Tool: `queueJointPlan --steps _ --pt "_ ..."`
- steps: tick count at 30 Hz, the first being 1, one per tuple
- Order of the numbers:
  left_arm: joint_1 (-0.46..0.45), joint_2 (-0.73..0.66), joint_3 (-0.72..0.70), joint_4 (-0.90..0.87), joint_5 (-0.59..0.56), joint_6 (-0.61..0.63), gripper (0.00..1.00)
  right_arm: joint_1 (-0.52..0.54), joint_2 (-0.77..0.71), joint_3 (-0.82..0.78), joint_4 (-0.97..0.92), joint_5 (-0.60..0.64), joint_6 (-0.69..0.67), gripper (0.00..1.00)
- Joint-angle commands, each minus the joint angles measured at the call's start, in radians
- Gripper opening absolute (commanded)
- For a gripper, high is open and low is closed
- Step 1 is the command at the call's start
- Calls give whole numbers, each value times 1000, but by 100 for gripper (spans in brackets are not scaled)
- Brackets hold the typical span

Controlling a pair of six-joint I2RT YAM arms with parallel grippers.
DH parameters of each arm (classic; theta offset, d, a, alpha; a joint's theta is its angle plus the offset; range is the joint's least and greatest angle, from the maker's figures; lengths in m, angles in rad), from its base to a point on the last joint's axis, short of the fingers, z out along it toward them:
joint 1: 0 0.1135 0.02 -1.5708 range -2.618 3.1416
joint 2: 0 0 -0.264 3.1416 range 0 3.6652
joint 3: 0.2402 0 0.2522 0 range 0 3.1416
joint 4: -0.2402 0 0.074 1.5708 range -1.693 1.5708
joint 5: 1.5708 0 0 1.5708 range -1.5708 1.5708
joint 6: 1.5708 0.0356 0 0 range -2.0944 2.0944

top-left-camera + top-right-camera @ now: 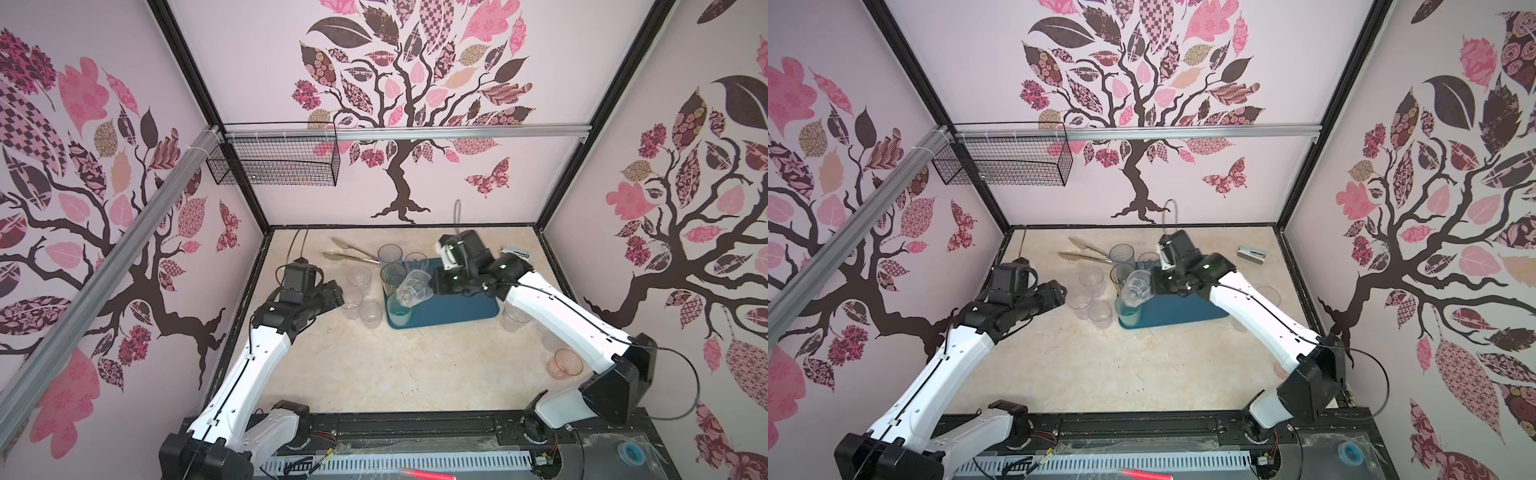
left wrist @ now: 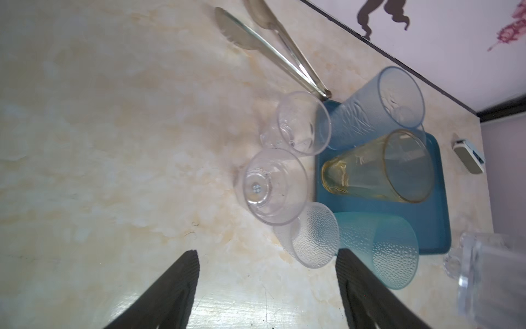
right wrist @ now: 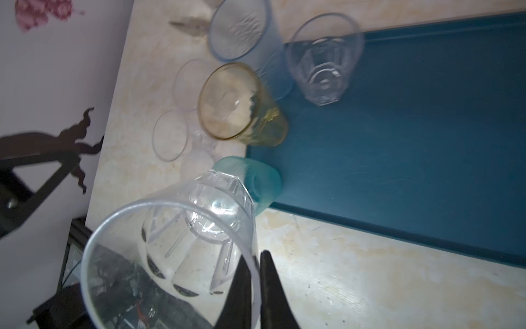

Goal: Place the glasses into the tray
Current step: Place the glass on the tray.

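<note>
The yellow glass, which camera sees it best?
The left wrist view: the yellow glass shows whole and sharp, standing in the tray. The right wrist view shows it blurred; in both top views it is small, partly behind the tilted clear glass.

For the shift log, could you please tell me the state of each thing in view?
Held glass: tilted, airborne, pinched at rim.
Right gripper: shut on held glass.
Left gripper: open, empty.
Tray: lying flat.
Tray glasses: four, upright.
Clear trio: upright beside tray.
Pink glass: upright, outside tray.
Two other clear glasses: upright, outside tray.
Tongs: lying, arms apart.
Stapler: closed.
</note>
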Motion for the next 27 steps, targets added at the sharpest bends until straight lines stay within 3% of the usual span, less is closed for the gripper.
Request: queueJointPlan --steps 1,4,7,13,20,27 --pt "-147 19 9 135 -91 0 80 -95 -61 -52 6 -32 -25 0" --pt "-251 72 14 190 -118 -1 80 -157 -26 -75 -13 52 -47 0" --pt "-295 139 44 202 -112 10 81 -160 51 -74 -13 106 -46 0" --pt "-298 191 70 207 -115 56 82 -131 204 -22 -3 133 -28 0" --pt "-296 173 38 212 -164 99 85 -63 386 94 -40 223 -35 0" --pt "-268 142 3 215 -177 99 86 -53 506 194 -60 226 -43 1"
